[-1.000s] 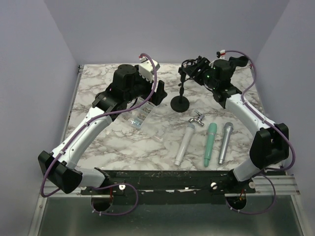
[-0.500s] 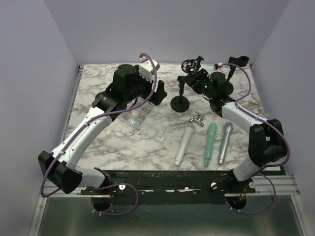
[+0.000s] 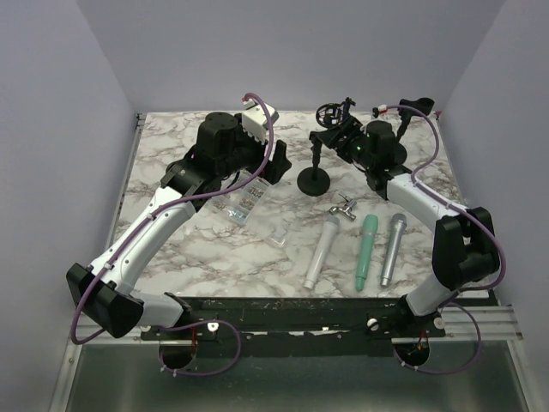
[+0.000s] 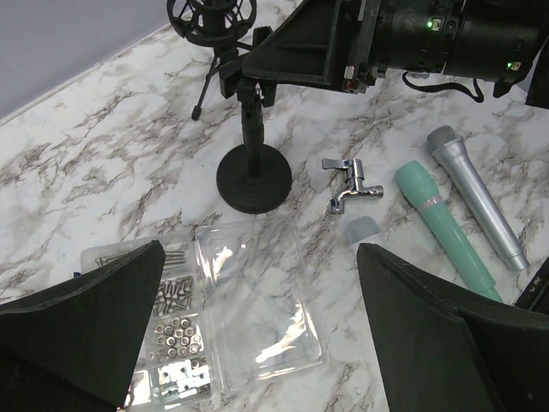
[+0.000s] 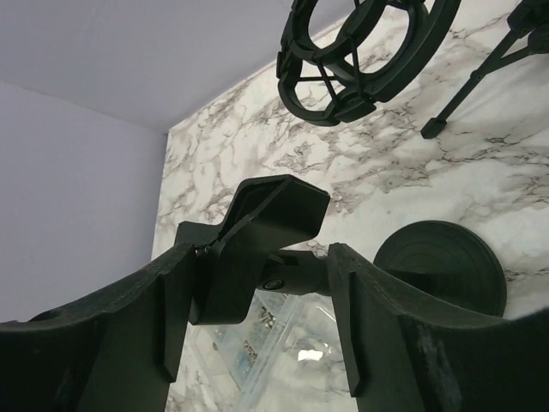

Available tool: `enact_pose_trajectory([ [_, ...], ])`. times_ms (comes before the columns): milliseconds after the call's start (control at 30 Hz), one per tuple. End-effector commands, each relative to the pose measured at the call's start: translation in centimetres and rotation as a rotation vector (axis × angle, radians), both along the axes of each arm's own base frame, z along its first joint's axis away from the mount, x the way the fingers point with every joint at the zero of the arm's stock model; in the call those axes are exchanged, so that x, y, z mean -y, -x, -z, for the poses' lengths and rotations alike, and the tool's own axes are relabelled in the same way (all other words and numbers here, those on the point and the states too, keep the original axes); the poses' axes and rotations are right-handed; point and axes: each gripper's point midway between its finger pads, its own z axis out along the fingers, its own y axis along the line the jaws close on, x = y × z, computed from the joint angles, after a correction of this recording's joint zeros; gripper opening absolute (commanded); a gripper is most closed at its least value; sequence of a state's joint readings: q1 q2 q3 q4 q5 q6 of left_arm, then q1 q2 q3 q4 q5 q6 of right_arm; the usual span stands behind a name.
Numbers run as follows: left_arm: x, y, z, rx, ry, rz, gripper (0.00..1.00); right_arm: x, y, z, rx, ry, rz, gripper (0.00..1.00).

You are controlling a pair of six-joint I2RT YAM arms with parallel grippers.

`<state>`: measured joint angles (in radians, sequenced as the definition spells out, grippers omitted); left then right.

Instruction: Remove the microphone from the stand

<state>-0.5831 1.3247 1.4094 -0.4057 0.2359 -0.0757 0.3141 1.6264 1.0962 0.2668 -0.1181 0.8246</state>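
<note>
The right fingers (image 5: 386, 343) straddle the black clip (image 5: 257, 240) of the microphone stand (image 3: 315, 180), close on both sides; whether they pinch it I cannot tell. The left fingers (image 4: 86, 318) are spread wide above a clear screw box (image 4: 249, 300). A white microphone (image 3: 321, 251), teal microphone (image 3: 366, 251) and silver microphone (image 3: 393, 249) lie flat on the desk (image 3: 159, 137) near the stand's base.

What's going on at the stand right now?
The right gripper is open around the empty clip on top of the stand. No microphone sits in it. A white microphone, a green one and a silver one lie on the table. The left gripper hangs open over a clear box of screws, holding nothing.
</note>
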Motion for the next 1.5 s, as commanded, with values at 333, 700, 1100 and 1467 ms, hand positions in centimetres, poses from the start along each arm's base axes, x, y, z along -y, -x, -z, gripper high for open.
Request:
enact_pose_trajectory([
  [333, 0.2, 0.1, 0.3, -0.006, -0.001, 0.008, 0.99, 3.4, 3.4, -2.0, -0.091, 0.329, -0.001, 0.95],
  [700, 0.1, -0.4, 0.9, -0.003, -0.017, -0.008, 0.98, 9.4, 11.9, -3.2, -0.058, 0.484, 0.091, 1.00],
  [1100, -1.4, 1.8, -3.6, 0.188, 0.033, -0.054, 0.98, 14.1, 23.5, -9.5, 0.165, 0.390, 0.192, 1.00],
  [1467, -10.9, 12.4, -12.4, 0.508, 0.221, -0.133, 0.98, 19.5, 30.6, -18.8, 0.451, 0.337, 0.398, 1.00],
])
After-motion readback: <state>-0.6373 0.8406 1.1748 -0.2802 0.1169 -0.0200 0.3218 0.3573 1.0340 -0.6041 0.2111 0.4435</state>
